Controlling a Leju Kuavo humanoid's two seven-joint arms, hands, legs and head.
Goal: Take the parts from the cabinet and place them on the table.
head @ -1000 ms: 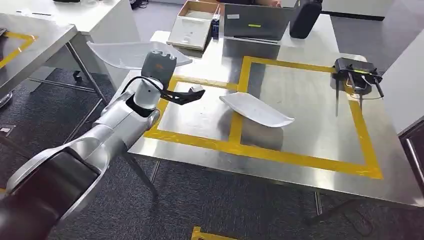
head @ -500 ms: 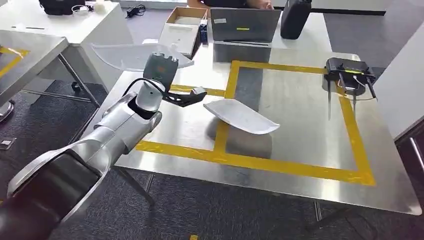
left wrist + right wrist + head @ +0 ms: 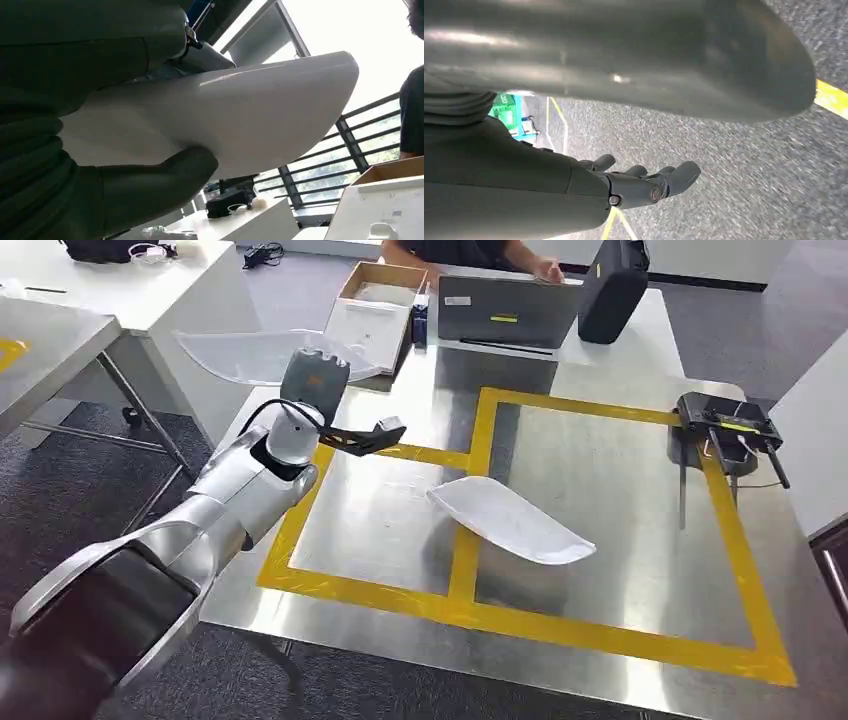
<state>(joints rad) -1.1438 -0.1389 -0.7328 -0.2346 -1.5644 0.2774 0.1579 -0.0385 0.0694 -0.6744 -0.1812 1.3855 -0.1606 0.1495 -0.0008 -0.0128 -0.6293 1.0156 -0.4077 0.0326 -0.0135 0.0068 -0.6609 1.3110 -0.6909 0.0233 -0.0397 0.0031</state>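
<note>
In the head view my left hand (image 3: 314, 376) is raised above the steel table's (image 3: 620, 500) far left corner and grips a white curved shell part (image 3: 262, 352), which sticks out to the left of the hand. The left wrist view has the same white part (image 3: 240, 115) close up, with my thumb (image 3: 150, 187) pressed on its edge. A second white shell part (image 3: 510, 522) lies on the table across the middle yellow tape line. My right hand (image 3: 644, 186) hangs over dark carpet with its fingers apart and nothing in it.
Yellow tape (image 3: 470, 610) marks two rectangles on the table. A laptop (image 3: 510, 312), a black bag (image 3: 612, 285) and a cardboard box (image 3: 385, 302) stand along the far edge, where a person (image 3: 470, 250) sits. A black device with antennas (image 3: 725, 425) is at the right. White tables (image 3: 120, 290) stand to the left.
The whole picture has shifted, so the camera moved. My left hand still holds the white part above the table's left side. The part on the table lies as before.
</note>
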